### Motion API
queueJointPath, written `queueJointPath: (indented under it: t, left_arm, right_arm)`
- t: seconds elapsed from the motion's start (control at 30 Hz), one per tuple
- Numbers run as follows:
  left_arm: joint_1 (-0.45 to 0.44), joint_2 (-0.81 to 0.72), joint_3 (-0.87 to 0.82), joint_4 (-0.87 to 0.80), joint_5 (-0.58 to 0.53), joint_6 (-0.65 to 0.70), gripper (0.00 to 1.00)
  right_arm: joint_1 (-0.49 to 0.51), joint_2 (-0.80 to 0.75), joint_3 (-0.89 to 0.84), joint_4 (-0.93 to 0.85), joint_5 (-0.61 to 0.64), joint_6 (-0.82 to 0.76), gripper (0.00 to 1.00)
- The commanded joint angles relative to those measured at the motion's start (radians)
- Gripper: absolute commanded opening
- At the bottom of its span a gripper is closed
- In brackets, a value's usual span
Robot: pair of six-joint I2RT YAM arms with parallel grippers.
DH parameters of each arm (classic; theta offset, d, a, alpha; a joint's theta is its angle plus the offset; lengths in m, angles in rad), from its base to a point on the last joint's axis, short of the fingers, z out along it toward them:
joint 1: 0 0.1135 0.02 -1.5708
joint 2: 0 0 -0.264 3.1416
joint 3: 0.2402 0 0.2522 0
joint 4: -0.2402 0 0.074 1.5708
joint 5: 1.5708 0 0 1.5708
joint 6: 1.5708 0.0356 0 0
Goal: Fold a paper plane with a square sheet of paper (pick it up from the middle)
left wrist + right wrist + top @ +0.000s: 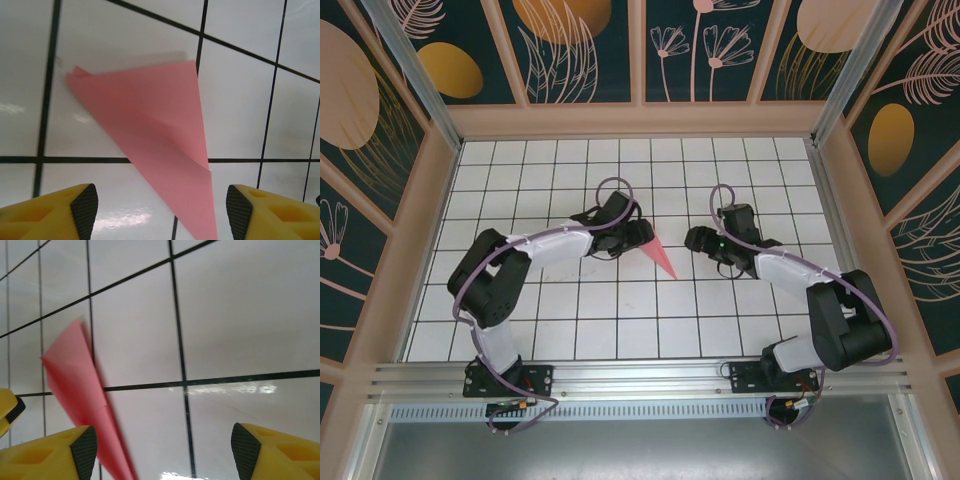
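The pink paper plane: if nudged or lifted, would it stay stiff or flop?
Probably light and floppy: the paper plane is a thin folded sheet. Its creases may stiffen it lengthwise. It would likely slide on the glossy, reflective table.

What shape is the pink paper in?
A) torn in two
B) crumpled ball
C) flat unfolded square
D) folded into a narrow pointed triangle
D: the paper tapers to a sharp tip in the top view, and the left wrist view shows layered flaps with a crease running along it.
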Motion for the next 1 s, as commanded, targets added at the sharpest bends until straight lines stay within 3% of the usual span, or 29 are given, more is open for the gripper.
queueJointPath:
  t: [0.0,0.13,0.3,0.47,0.7,0.87,0.97]
  left_arm:
    - [-0.019,0.059,0.090,-0.086,-0.045,-0.071,0.71]
    - [-0.036,0.135,0.179,-0.139,-0.025,-0.077,0.70]
    - [-0.047,0.186,0.235,-0.214,-0.016,-0.074,0.61]
    - [-0.051,0.167,0.208,-0.231,-0.015,-0.078,0.49]
    - [-0.052,0.095,0.148,-0.219,-0.035,-0.104,0.44]
    - [-0.053,0.067,0.097,-0.179,-0.040,-0.128,0.31]
    - [-0.053,0.061,0.086,-0.159,-0.040,-0.137,0.29]
  right_arm:
    - [-0.012,-0.025,-0.024,0.019,0.045,0.019,0.74]
    - [-0.020,-0.025,-0.034,0.018,0.047,0.019,0.74]
    - [-0.030,-0.030,-0.037,0.013,0.048,0.020,0.74]
    - [-0.034,-0.029,-0.031,0.013,0.047,0.023,0.74]
    - [-0.034,-0.021,-0.023,0.011,0.036,0.031,0.74]
    - [-0.034,-0.016,-0.020,0.009,0.031,0.036,0.74]
    - [-0.033,-0.010,-0.015,0.008,0.022,0.039,0.74]
